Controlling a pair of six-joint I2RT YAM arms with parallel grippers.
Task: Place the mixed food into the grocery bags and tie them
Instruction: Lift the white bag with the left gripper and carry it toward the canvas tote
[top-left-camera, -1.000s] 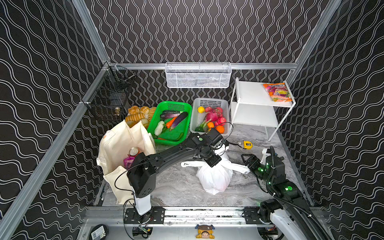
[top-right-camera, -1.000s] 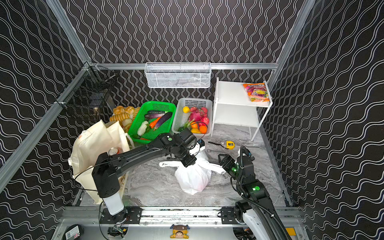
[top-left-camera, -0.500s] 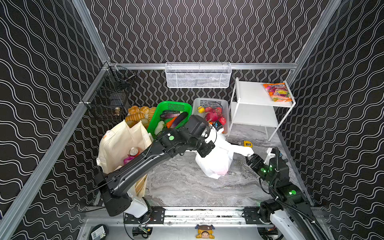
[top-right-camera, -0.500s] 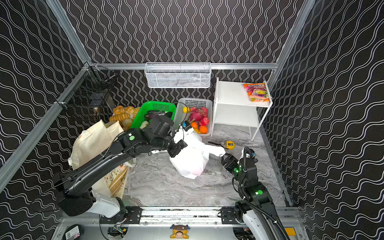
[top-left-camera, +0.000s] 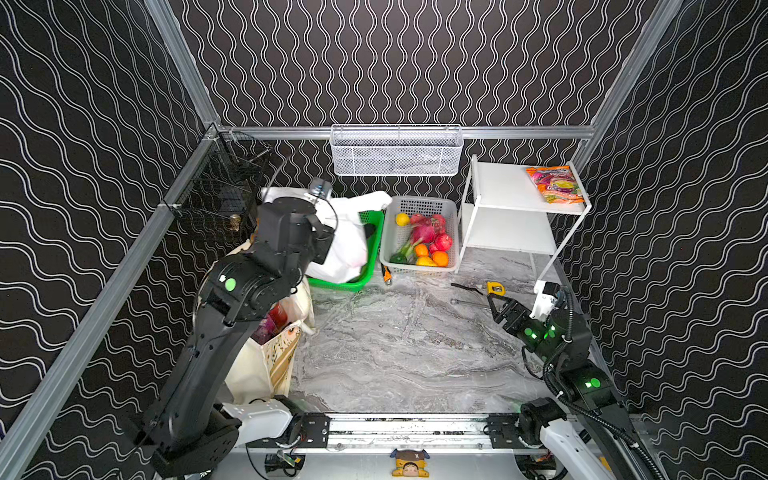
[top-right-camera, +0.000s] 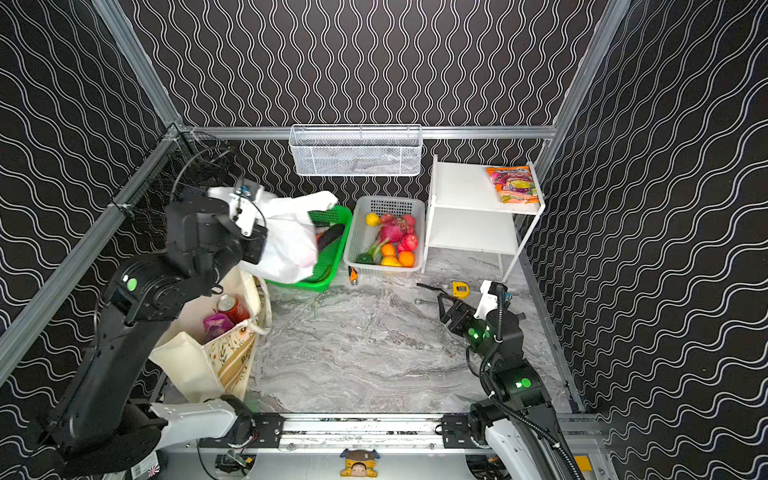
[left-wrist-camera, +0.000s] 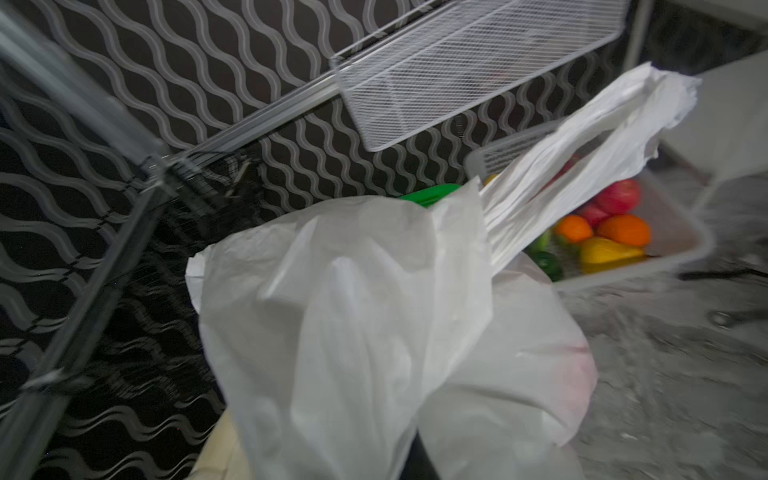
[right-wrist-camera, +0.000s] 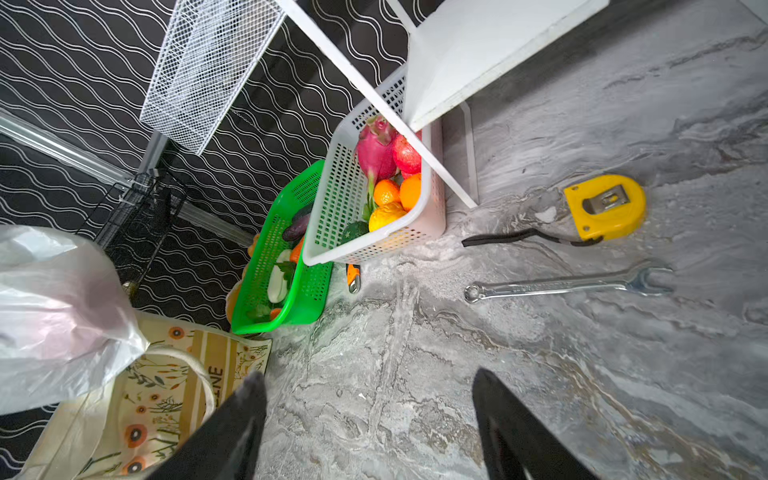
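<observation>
Our left gripper (top-left-camera: 323, 249) clamps the white carrier bag (top-left-camera: 349, 239) aloft far left, probably to put it into the cream tote bag; right gripper (right-wrist-camera: 365, 374) wide, empty

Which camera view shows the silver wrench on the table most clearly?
The right wrist view: the wrench lies whole and sharp there, both ends visible. Both top views show it only as a thin small bar. The left wrist view is blurred there.

Top views high, downward; wrist views close, sharing white basket (right-wrist-camera: 332, 199).
</observation>
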